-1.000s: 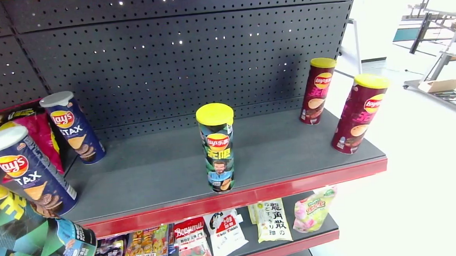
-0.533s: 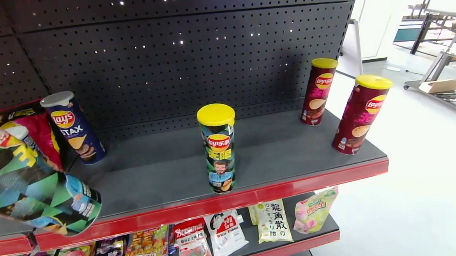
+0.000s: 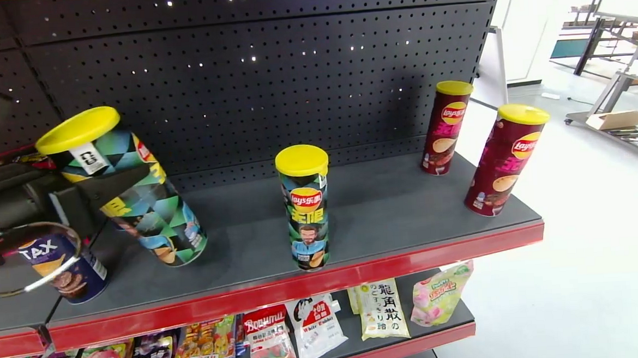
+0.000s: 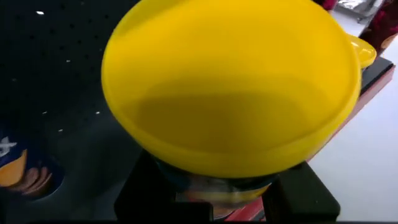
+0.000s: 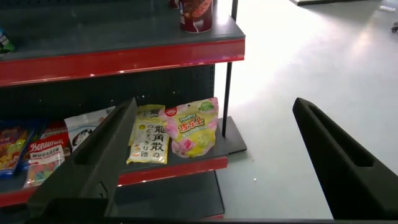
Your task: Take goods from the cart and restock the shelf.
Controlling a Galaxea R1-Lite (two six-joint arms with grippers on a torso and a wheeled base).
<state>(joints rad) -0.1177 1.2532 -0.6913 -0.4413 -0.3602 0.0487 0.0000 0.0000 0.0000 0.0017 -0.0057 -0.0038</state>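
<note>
The left tool (image 3: 125, 181) is shut tight on a tall round chip can with a yellow lid and green and blue triangles (image 3: 151, 209). One dark finger (image 3: 117, 184) lies across the front of the can. The can is tilted, and its top leans toward the robot's left. It is over the left part of the flat grey shelf with a red front edge (image 3: 386, 208). Its bottom is very close to the shelf, but I cannot tell if it touches.

From the left wrist, the can's yellow lid (image 4: 230, 87) sits just above the tool (image 4: 217, 199).

A second tall can with a yellow lid and a picture of a man (image 3: 304, 207) stands straight up near the front edge, in the middle of the shelf. It is well apart from the held can. Two dark red cans with yellow lids (image 3: 446, 127) (image 3: 506, 159) stand at the right end of the shelf. A dark blue can (image 3: 64, 263) stands at the left, near the held can.

The right tool (image 5: 214, 106) is wide open and grips nothing. It is down low, in front of the lower shelf with bags of sweets (image 5: 189, 127).
</note>
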